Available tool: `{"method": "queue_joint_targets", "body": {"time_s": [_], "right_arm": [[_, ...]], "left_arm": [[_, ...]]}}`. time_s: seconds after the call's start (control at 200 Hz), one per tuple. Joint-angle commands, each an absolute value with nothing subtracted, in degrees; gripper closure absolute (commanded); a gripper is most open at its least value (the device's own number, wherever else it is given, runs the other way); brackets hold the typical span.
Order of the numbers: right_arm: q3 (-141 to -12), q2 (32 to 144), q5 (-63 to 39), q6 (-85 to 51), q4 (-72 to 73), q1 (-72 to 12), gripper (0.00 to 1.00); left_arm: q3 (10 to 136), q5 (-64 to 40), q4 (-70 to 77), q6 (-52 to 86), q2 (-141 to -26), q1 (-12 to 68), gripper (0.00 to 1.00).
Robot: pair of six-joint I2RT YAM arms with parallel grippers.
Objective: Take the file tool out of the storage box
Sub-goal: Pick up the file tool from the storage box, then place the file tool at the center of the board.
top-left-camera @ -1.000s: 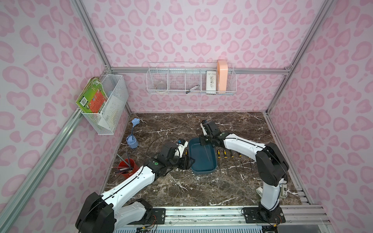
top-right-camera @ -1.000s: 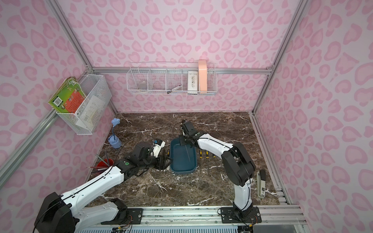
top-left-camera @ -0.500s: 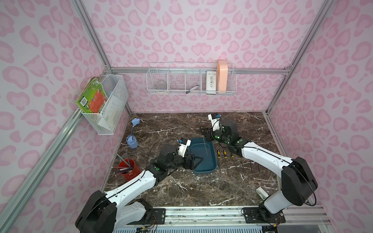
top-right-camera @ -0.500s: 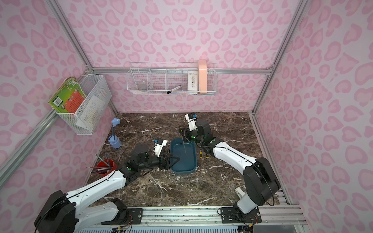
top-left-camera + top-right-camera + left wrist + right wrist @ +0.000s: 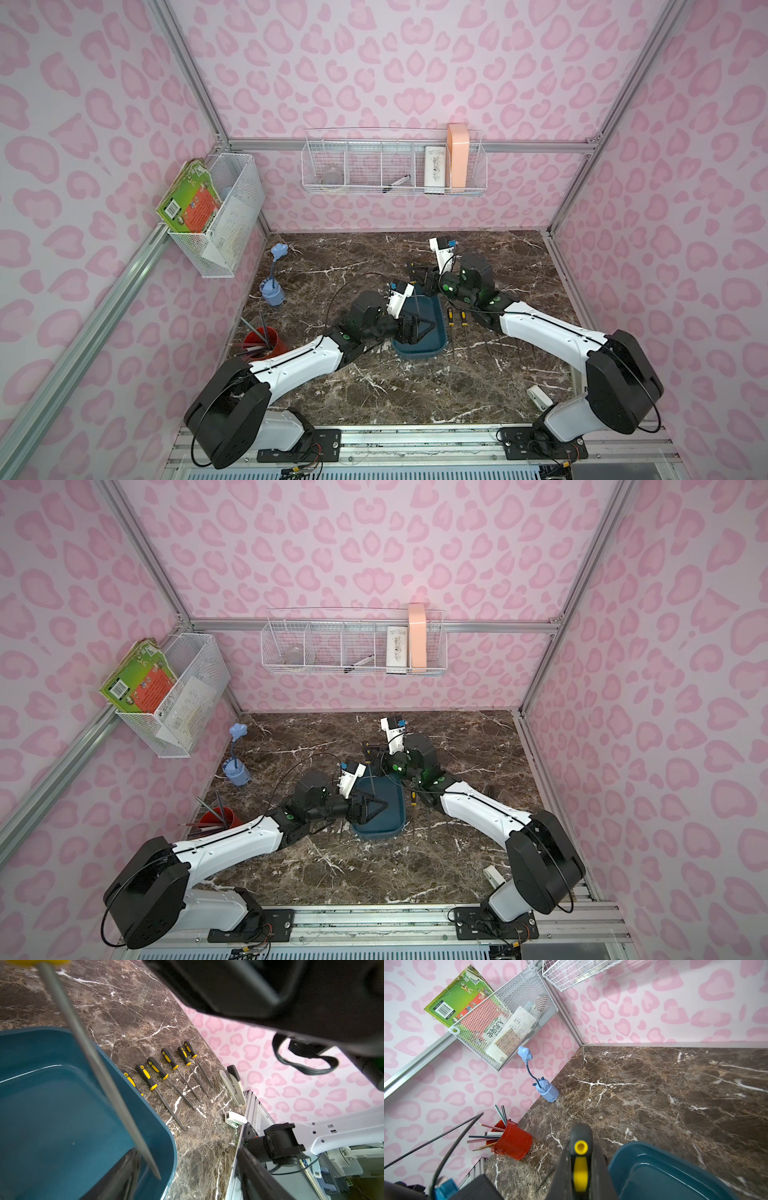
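The file [image 5: 98, 1068] hangs steeply below the right gripper [image 5: 580, 1167], which pinches its handle, with the tip in the air above the box [image 5: 31, 1053]. The left gripper [image 5: 424, 326], spread and empty, stands beside the tip. The left gripper should close on the shaft.

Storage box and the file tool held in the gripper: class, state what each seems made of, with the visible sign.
Storage box: probably plastic; smooth teal walls with glossy highlights. File tool: dull grey shaft, likely metal; black-and-yellow handle, perhaps rubbery plastic, matte.
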State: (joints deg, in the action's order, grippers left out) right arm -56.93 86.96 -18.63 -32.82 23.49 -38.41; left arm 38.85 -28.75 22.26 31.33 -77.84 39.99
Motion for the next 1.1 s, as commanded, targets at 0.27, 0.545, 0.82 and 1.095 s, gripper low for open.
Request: {"method": "queue_joint_targets", "body": {"time_s": [0.27,0.545,0.82,1.095], "right_arm": [[-55.1,85.4,-17.4,-33.7,25.9,-38.6,1.00],[-54.5,85.5,-17.1,-33.2,26.0,-38.6,1.00],[-53.2,84.9,-17.5,-33.6,26.3,-38.6,0.99],[-51.3,84.0,-19.0,-34.0,28.0,-38.2,0.90]], "left_arm": [[39.2,-29.0,27.2,31.7,-80.7,40.0,0.50],[40.1,-28.6,25.4,30.9,-81.6,40.1,0.70],[40.0,-26.1,22.2,29.4,-79.5,40.1,1.00],[40.3,-25.1,18.0,28.7,-77.4,40.1,1.00]]}}
